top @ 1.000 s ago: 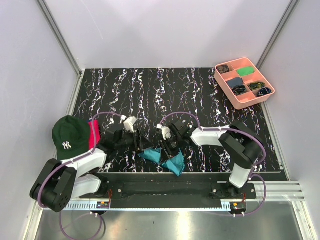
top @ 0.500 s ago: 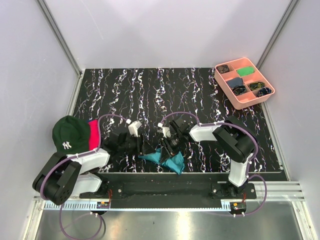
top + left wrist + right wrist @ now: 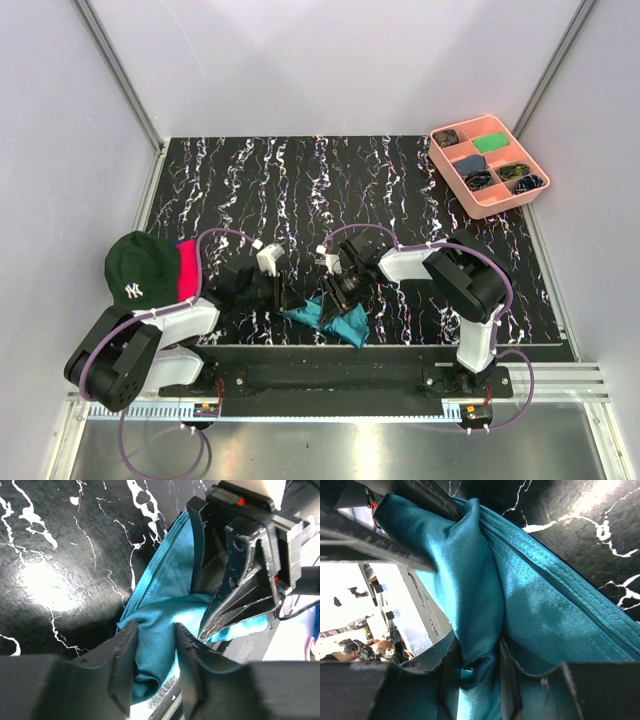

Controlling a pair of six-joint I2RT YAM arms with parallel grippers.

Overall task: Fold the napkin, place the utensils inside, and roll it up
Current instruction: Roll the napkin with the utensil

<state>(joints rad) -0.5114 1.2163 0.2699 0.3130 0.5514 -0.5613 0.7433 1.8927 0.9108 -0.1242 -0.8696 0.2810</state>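
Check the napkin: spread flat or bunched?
Bunched. The napkin sits crumpled, a fold pinched in the left gripper and another in the right gripper.

On the table [image 3: 300, 180] there are one teal napkin [image 3: 335, 322], one dark green cap [image 3: 140, 265], one pink cloth [image 3: 187, 268], one pink tray [image 3: 468, 195] and two robot arms, left [image 3: 180, 320] and right [image 3: 420, 265].

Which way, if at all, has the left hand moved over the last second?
Yes. The left hand has shifted down, toward the napkin.
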